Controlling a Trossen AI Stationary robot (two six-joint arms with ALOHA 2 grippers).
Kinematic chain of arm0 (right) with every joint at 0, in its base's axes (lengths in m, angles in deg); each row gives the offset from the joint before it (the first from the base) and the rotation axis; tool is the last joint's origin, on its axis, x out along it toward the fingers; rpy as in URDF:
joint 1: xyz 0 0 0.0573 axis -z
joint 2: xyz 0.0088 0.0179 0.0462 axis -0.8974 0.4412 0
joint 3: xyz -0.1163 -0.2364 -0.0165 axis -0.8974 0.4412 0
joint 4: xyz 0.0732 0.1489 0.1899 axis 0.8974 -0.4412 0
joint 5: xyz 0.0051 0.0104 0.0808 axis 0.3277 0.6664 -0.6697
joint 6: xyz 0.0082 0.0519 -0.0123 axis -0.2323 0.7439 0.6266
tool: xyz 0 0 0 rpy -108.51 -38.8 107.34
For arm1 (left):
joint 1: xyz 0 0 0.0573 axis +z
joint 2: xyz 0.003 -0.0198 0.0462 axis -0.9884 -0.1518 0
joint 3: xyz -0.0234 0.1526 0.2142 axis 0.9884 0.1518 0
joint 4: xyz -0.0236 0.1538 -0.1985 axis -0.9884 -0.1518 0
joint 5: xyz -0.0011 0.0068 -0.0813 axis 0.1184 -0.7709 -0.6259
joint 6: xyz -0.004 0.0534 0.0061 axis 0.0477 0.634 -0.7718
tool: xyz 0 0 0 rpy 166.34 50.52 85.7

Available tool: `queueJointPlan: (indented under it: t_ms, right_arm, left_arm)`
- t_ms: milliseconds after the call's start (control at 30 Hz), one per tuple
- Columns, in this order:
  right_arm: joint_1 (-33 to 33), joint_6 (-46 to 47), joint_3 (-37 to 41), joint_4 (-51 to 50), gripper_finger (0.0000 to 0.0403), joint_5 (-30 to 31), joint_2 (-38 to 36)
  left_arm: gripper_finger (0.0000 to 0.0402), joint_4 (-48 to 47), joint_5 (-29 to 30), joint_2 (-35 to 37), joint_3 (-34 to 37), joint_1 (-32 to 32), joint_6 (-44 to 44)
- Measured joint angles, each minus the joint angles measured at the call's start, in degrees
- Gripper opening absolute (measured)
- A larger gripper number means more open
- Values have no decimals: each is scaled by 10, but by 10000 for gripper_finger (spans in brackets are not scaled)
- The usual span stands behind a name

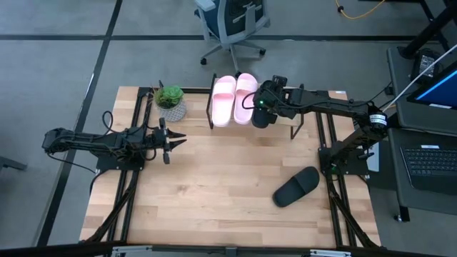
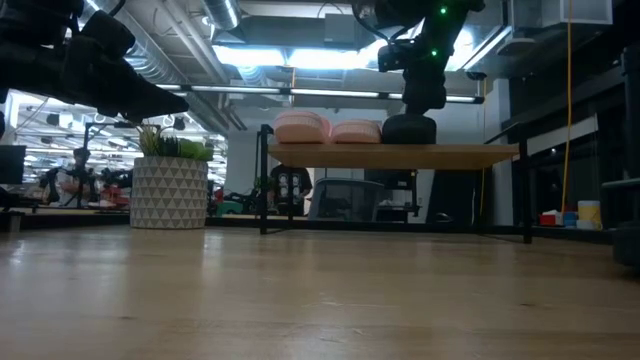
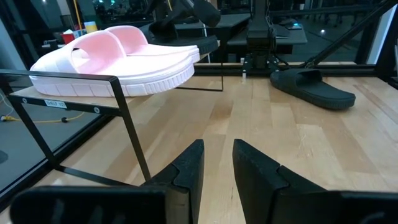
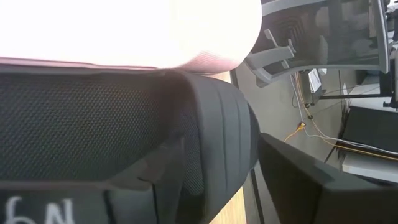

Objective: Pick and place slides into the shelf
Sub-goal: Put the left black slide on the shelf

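The wooden counter [image 1: 214,185] carries the shelf [image 1: 314,107] along its far edge, right of centre, with its plank top raised on thin black legs. A potted plant [image 1: 170,101] in a patterned white pot stands on the counter just left of the shelf.

Two light pink slides [image 1: 234,98] lie side by side on the left part of the shelf top. Just to their right, a black slide [image 2: 408,129] rests on the plank, and the right end effector [image 1: 263,108] is opening around it from above, its arm reaching in from the right. The second black slide [image 1: 296,187] lies flat on the counter, near and to the right, well apart from the shelf.

The left end effector [image 1: 173,140] hangs over the left part of the counter, near the plant, with its fingers [image 3: 186,171] slightly apart and holding nothing.
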Motion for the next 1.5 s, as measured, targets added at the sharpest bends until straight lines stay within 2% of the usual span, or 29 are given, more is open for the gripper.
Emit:
queueJointPlan:
  t_ms: [400, 533, 733, 867, 1033, 1100, 1333, 1500]
  right_arm:
    - [-15, -5, -6, -9, 204, -1, 0]
    - [-16, -3, -46, -23, 204, -7, -1]
    - [-19, 34, -119, -76, 201, -64, -1]
    - [-17, 71, -135, -150, 158, -64, -2]
    - [-12, 121, -133, -232, 42, -66, -2]
    - [-11, 135, -132, -253, 12, -70, -2]
    - [0, 144, -132, -258, 5, -131, -2]
    - [27, 163, -132, -282, 4, -146, -2]
  left_arm:
    - [78, 0, 0, 0, 0, 0, 0]
    - [78, 0, 0, 0, 0, 0, 0]
    - [78, 0, 0, 0, 0, 0, 0]
    - [78, 0, 0, 0, 0, 0, 0]
    - [78, 0, 0, 0, 0, 0, -1]
    - [78, 0, 0, 0, 0, 0, -2]
    - [78, 0, 0, 0, 0, 0, -3]
    - [78, 0, 0, 0, 0, 0, -4]
